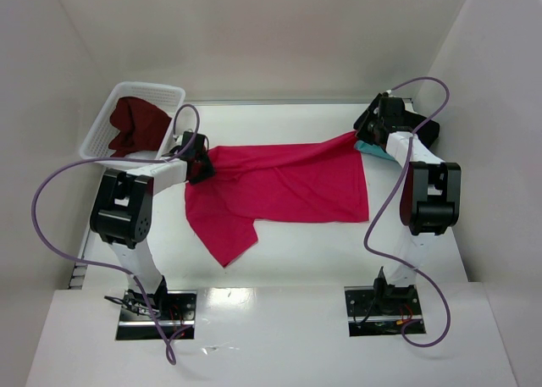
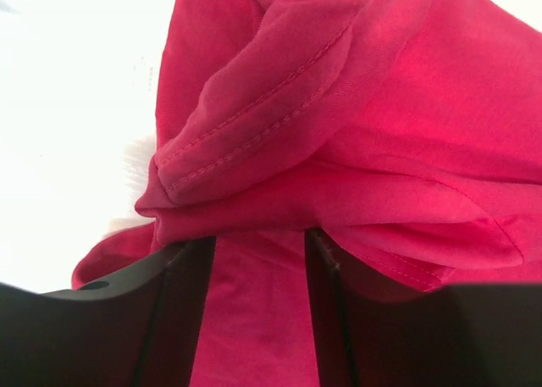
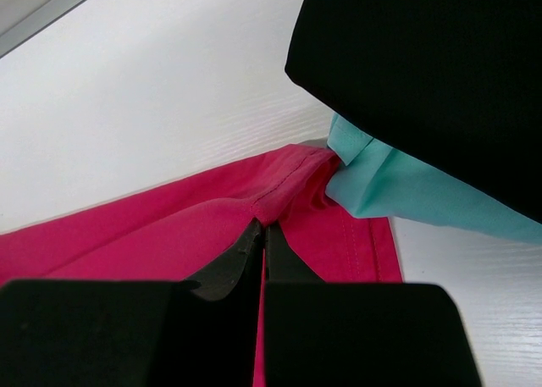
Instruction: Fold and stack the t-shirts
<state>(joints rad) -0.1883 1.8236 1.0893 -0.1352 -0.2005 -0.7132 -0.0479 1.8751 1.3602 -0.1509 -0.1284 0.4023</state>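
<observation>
Two arms on one shirt, but only one of them has a grip. The right gripper (image 3: 261,228) is clamped tight, both fingers pressed together on the stitched hem of the crimson-pink t-shirt (image 1: 288,179), right at the shirt's far right corner. The left gripper (image 2: 258,243) is released. Its fingers (image 2: 182,311) stand apart with a clear gap and nothing is pinched. Pink cloth lies under and between them, and a bunched fold with a seam is heaped just past the tips, looks like it touches them.

The pink shirt lies mostly flat on the table (image 1: 296,251). Its long axis runs left to right, from the left gripper across to the right one. One flap at the left end points down toward the near edge.

The pinched corner sits against the teal t-shirt (image 3: 398,188), which lies under the black t-shirt (image 3: 423,57) at the far right. The maroon t-shirt (image 1: 135,124) is in the basket (image 1: 169,91), far left, just beside the left arm.
</observation>
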